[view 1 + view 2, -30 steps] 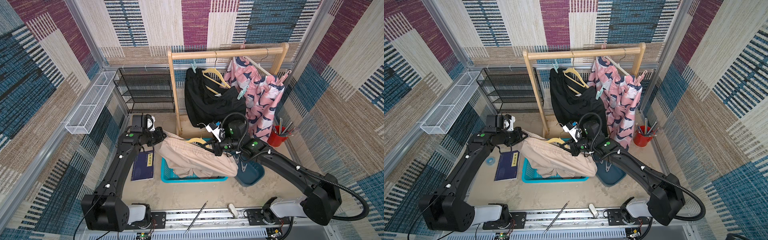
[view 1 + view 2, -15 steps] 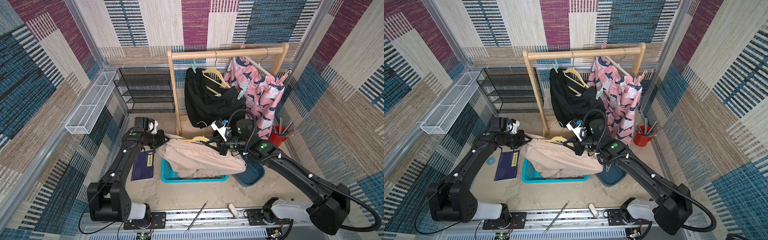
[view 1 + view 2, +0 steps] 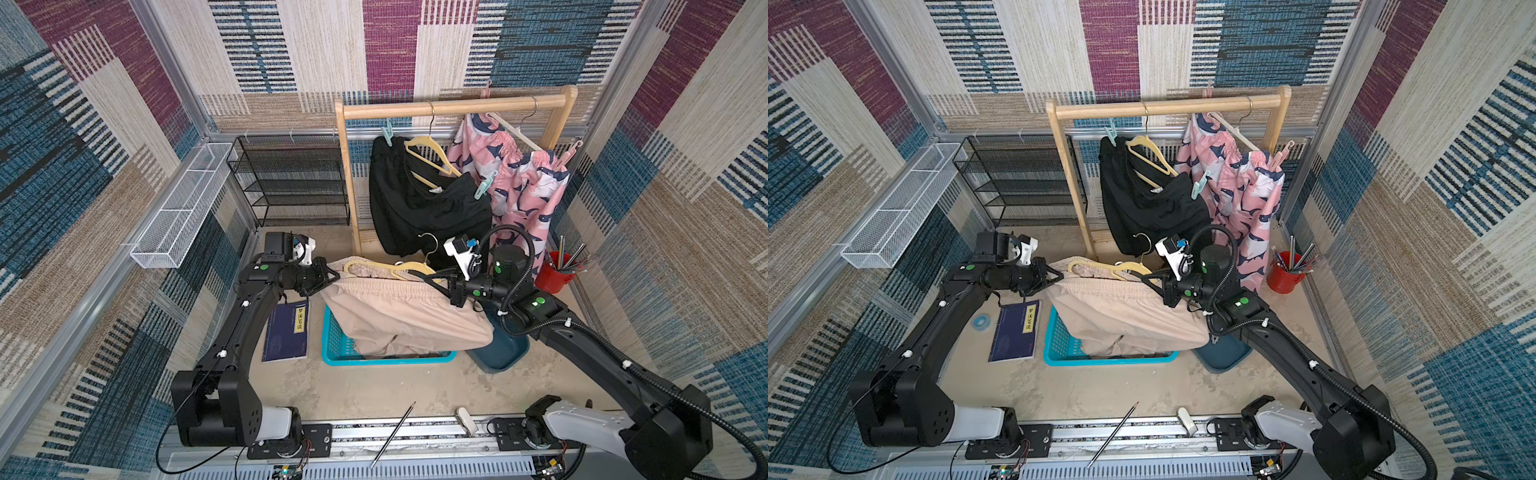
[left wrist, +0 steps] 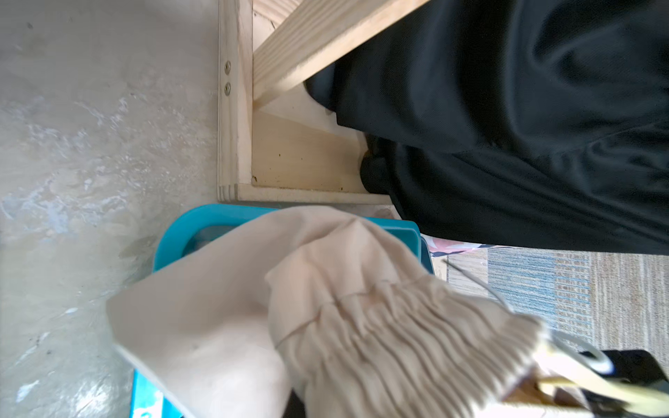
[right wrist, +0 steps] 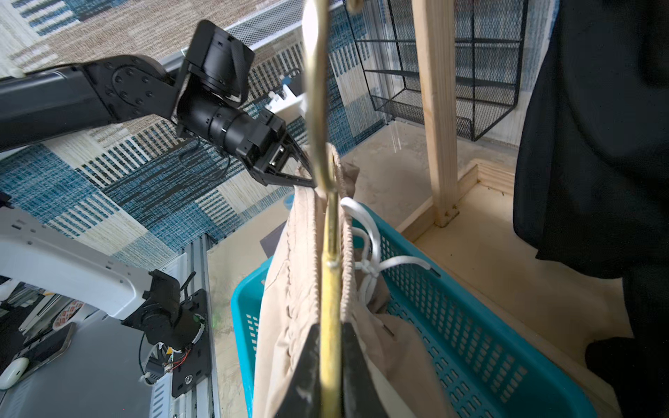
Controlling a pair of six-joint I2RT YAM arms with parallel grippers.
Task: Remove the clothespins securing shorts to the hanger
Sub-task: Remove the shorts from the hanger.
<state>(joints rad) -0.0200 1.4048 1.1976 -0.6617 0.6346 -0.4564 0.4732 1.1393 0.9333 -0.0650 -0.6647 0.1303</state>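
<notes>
- The beige shorts (image 3: 399,311) hang on a yellow hanger (image 3: 390,268) above the basket (image 3: 386,358) at mid-desk. The hanger's long axis runs from one gripper to the other.
- The left gripper (image 3: 333,275) is closed tight at one end of the waistband and seems to pinch fabric. Its arm reaches forward with the wrist tilted down.
- The right gripper (image 3: 449,286) has narrow jaws clamped on the hanger bar at the other end. Its forearm slants in from the desk's front right corner.
- No pin shows on this pair; I cannot tell whether the folds hide 1.
- 4 pins show on the rack (image 3: 457,106) at the desk's back edge:
  - a teal pin (image 3: 387,132) atop the black shorts (image 3: 424,212)
  - a second teal pin (image 3: 482,188) beside the pink shorts (image 3: 523,187)
  - two pink pins (image 3: 571,151)
- These pins lie behind and above the right gripper, which I judge the nearer.
</notes>
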